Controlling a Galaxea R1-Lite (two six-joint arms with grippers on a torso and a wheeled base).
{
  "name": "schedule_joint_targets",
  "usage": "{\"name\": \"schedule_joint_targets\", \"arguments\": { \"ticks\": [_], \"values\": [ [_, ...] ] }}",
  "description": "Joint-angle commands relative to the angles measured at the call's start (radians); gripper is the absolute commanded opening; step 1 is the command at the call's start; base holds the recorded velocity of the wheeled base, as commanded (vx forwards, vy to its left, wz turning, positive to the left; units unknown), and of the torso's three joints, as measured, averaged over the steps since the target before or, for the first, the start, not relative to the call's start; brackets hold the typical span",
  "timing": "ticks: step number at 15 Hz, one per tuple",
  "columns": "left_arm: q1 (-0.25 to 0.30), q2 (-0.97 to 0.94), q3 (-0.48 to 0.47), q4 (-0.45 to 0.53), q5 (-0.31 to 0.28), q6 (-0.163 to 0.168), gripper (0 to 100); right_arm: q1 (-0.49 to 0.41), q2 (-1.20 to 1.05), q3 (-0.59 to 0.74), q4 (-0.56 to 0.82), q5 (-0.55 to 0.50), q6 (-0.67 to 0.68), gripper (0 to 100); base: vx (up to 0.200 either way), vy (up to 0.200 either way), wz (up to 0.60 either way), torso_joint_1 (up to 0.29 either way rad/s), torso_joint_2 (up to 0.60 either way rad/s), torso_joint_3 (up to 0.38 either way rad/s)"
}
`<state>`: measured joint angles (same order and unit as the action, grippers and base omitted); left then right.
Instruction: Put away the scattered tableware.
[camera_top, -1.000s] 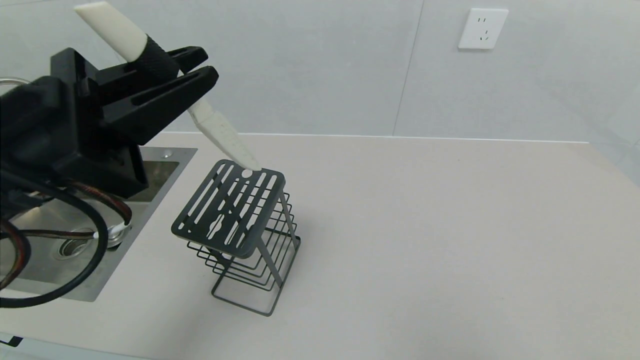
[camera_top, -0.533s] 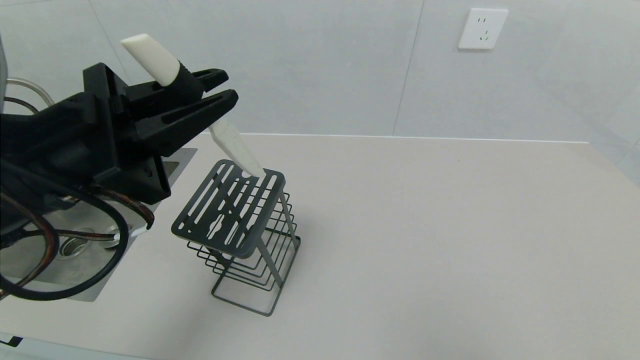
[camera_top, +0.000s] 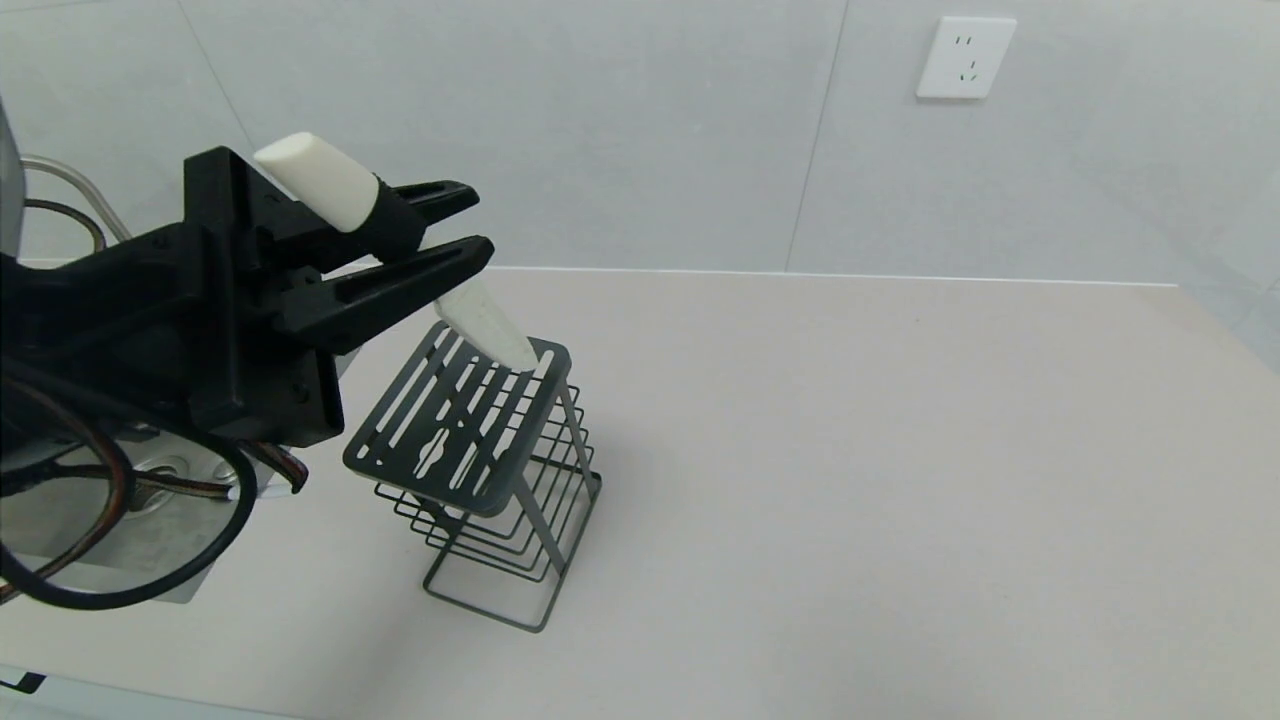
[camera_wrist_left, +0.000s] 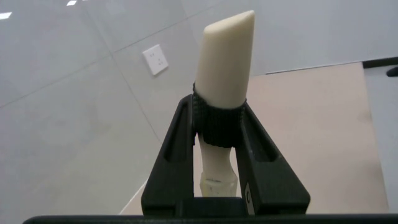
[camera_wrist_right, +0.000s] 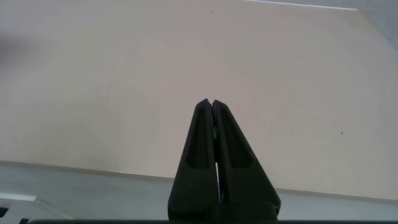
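My left gripper (camera_top: 425, 235) is shut on a white knife (camera_top: 330, 185) at the black band of its handle. The knife slants downward, and its blade (camera_top: 490, 325) is over the far edge of the top of the dark metal knife rack (camera_top: 460, 420) on the counter. The left wrist view looks along the knife handle (camera_wrist_left: 225, 59) between the two black fingers (camera_wrist_left: 180, 143). My right gripper (camera_wrist_right: 212, 107) is shut with nothing in it, above bare counter.
A steel sink (camera_top: 120, 520) lies at the left of the beige counter (camera_top: 850, 450), beside the rack. A wall socket (camera_top: 965, 57) sits on the grey tiled wall. Open counter stretches to the right of the rack.
My left gripper has moved right and down with the knife. The blade tip has moved down and a little right in view, over the rack's top, and less blade shows.
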<state>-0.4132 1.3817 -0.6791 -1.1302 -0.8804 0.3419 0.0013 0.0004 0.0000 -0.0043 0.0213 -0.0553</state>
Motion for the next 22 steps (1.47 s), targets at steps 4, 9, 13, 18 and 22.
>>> {"name": "schedule_joint_targets", "arguments": {
  "ticks": [4, 9, 13, 18, 22],
  "values": [
    [0.02, 0.003, 0.012, 0.0, -0.017, 0.0, 0, 0.0, 0.0, 0.0, 0.0, -0.001, 0.002, 0, 0.0, 0.0, 0.0, 0.0, 0.0, 0.0],
    [0.014, 0.025, 0.021, -0.002, -0.014, 0.002, 0, -0.001, 0.0, 0.0, 0.0, -0.001, 0.002, 0, 0.0, 0.0, 0.0, 0.0, 0.0, 0.0],
    [0.011, 0.023, 0.032, -0.002, -0.014, 0.002, 0, -0.001, 0.0, 0.0, 0.0, -0.001, 0.002, 0, 0.0, 0.0, 0.0, 0.0, 0.0, 0.0],
    [0.013, 0.026, 0.055, 0.0, -0.006, 0.002, 0, -0.001, 0.0, 0.0, 0.0, -0.001, 0.002, 0, 0.0, 0.0, 0.0, 0.0, 0.0, 0.0],
    [0.014, 0.04, 0.059, 0.003, 0.001, 0.0, 0, -0.001, 0.0, 0.0, 0.0, -0.001, 0.002, 0, 0.0, 0.0, 0.0, 0.0, 0.0, 0.0]
  ]
}}
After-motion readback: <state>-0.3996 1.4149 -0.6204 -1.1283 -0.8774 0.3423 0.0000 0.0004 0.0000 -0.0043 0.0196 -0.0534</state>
